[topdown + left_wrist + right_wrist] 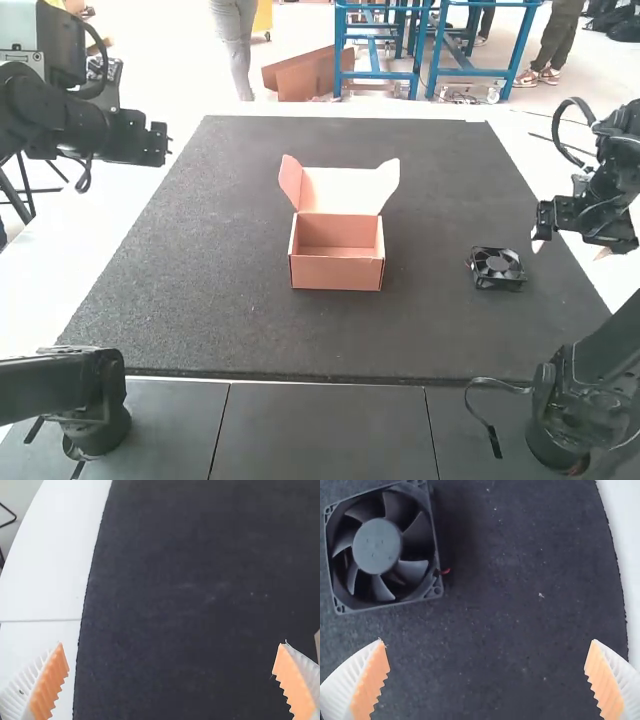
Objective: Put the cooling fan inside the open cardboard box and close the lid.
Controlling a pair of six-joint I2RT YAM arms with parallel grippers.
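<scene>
Nearness is deciding this one. Taking 12 o'clock as pointing straight away from the arm bases, the cooling fan (496, 268) is lying flat on the black mat (200, 250), blades facing up, at roughly 3 o'clock from the cardboard box (337, 250) and well apart from it. The box is sitting mid-mat with its mouth facing up and its lid (345, 188) standing up along the 12 o'clock wall.

The right tool (485, 680) is hanging above the mat's 3 o'clock edge with its fingers spread wide and nothing between them. The fan is lying near it, off toward 8 or 9 o'clock and lower down, not under the gap between the fingers. The left tool (167, 680) is hovering, equally spread and empty, over the mat's far edge at about 10 o'clock from the box, where the mat is meeting the white counter (40, 270). The whole box is standing between it and the fan.

So the right arm is looking like the one to make the pick, and it is probably needing to shift toward 9 o'clock before coming down. The fan's frame is square, so no long axis is favouring either pair of sides. A short red wire (444, 571) is poking out at one edge, and the fingers are likely better off closing across the other pair
</scene>
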